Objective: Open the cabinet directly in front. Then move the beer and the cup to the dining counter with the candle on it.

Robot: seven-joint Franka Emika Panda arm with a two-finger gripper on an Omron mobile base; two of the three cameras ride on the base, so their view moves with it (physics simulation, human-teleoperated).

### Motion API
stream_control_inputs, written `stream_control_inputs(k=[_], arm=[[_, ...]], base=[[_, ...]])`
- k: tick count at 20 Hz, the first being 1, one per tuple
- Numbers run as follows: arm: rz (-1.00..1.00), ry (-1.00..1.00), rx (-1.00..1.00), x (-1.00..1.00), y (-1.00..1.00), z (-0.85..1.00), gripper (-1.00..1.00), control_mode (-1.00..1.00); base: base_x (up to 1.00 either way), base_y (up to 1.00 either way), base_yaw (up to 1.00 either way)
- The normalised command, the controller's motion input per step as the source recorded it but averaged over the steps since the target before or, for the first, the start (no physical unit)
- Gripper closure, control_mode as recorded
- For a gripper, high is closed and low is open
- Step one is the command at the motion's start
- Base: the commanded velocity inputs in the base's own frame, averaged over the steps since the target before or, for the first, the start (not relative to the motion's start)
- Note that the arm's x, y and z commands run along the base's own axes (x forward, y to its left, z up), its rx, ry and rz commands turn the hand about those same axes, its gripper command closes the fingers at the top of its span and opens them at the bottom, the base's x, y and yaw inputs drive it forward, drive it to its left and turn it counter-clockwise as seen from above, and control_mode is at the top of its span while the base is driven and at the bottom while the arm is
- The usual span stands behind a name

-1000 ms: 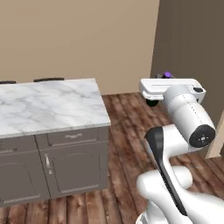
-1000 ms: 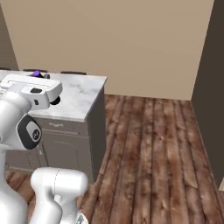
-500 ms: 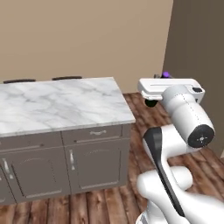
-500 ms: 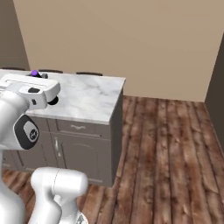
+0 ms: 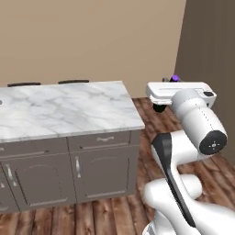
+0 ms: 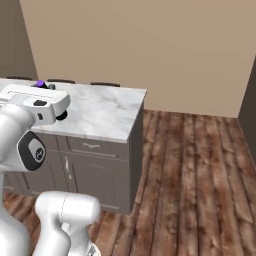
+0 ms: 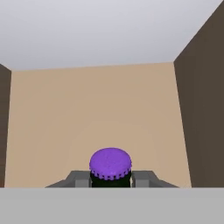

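A: Hand view. The beer (image 7: 110,168), purple cap toward the camera, sits between the two fingers of the tool (image 7: 110,178), which are clamped on its dark neck. Beyond it are a beige wall and a pale ceiling.

B: So the bottle is carried, not resting on anything?

A: It appears so. In the left base view the cap of the beer (image 5: 175,77) shows just above the white hand, high over the wooden floor (image 5: 151,114) and off to one side of the marble desk (image 5: 64,110). In the right base view the beer (image 6: 40,84) peeks above the hand in front of the desk (image 6: 107,110).

B: How should the carry be done well?

A: Judged from these views: keep the bottle upright and the grip unchanged while the base travels, and lower it only once it is over the desk that bears the candle; no candle can be made out on the slab here.

B: What does each view add?

A: The hand view confirms the grip; the base views give the bottle's place in the room, with the drawer fronts (image 5: 105,137) below the slab.
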Motion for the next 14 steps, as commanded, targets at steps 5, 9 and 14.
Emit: stream_control_inputs(k=[5, 9, 14], arm=[[0.0, 0.0, 0.0, 0.0, 0.0, 0.0, 1.0, 1.0], [0.0, 0.0, 0.0, 0.0, 0.0, 0.0, 1.0, 1.0], [0.0, 0.0, 0.0, 0.0, 0.0, 0.0, 1.0, 1.0]], base=[[1.0, 0.22, -0.11], [0.93, -0.21, -0.11], [0.0, -0.69, -0.01]])
